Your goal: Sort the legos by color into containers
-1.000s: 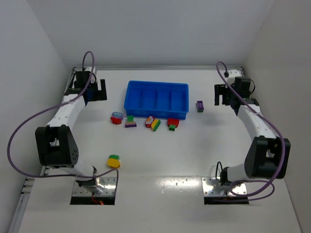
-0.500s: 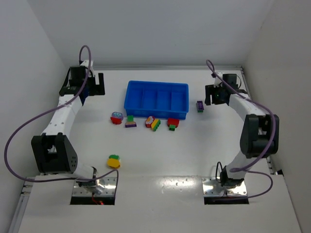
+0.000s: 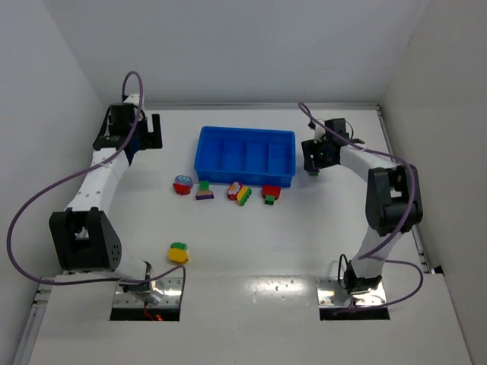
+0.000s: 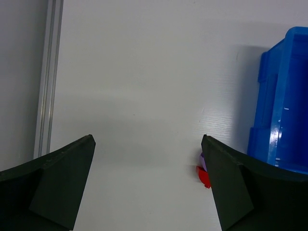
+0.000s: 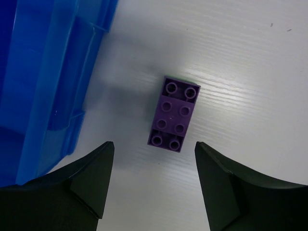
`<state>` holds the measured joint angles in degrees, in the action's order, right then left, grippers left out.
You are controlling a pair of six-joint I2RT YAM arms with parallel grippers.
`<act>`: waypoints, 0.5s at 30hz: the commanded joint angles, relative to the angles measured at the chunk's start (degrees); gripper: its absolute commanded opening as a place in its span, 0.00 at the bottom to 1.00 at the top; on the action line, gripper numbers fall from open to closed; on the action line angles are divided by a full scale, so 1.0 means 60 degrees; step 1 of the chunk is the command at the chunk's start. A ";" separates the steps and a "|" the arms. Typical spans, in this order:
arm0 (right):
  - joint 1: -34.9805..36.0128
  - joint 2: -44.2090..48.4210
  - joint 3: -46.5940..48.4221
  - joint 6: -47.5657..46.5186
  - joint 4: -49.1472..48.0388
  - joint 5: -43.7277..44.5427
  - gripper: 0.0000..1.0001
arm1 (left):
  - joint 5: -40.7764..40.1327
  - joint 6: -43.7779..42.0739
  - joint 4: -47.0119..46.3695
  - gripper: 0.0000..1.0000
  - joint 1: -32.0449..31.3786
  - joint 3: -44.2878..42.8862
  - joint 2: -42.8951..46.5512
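The blue tray [image 3: 245, 131] with four compartments stands at the table's far middle. In front of it lie a red-purple brick [image 3: 183, 185], a green-purple brick [image 3: 204, 191], a red-yellow brick [image 3: 235, 189], a yellow-green brick [image 3: 245, 195] and a red-green brick [image 3: 271, 193]. Another yellow-green brick [image 3: 178, 252] lies near the left base. My right gripper [image 3: 313, 157] is open above a purple brick [image 5: 173, 113], just right of the tray [image 5: 43, 72]; the brick lies just ahead of the fingertips, untouched. My left gripper [image 3: 152, 134] is open and empty, left of the tray.
White walls enclose the table on three sides. A metal rail [image 4: 47, 77] runs along the left edge. In the left wrist view the tray's end wall [image 4: 284, 96] is at the right, and the red-purple brick [image 4: 204, 169] peeks past the right finger.
My right arm has swung left toward the tray and now hangs over the purple brick. My left arm has risen slightly over the last second.
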<state>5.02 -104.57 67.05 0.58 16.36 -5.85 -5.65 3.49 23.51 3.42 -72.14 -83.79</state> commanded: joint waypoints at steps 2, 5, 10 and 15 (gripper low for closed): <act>0.0233 -0.0281 0.0646 0.0182 -0.0236 0.0476 0.69 | -0.0230 0.0034 -0.0270 1.00 0.0089 0.0011 -0.0127; 0.0350 -0.0660 0.0924 0.0283 -0.0324 0.0695 0.69 | -0.0318 0.0034 -0.0357 1.00 0.0089 0.0011 -0.0215; 0.0438 -0.0911 0.1130 0.0284 -0.0324 0.1018 0.68 | -0.0421 -0.0054 -0.0358 1.00 0.0089 0.0011 -0.0303; 0.0438 -0.1013 0.1218 0.0372 -0.0412 0.1296 0.67 | -0.0421 -0.0054 -0.0358 1.00 0.0089 -0.0076 -0.0580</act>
<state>7.40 -110.52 71.99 1.76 15.46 -0.36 -7.40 3.46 23.05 3.44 -72.14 -86.50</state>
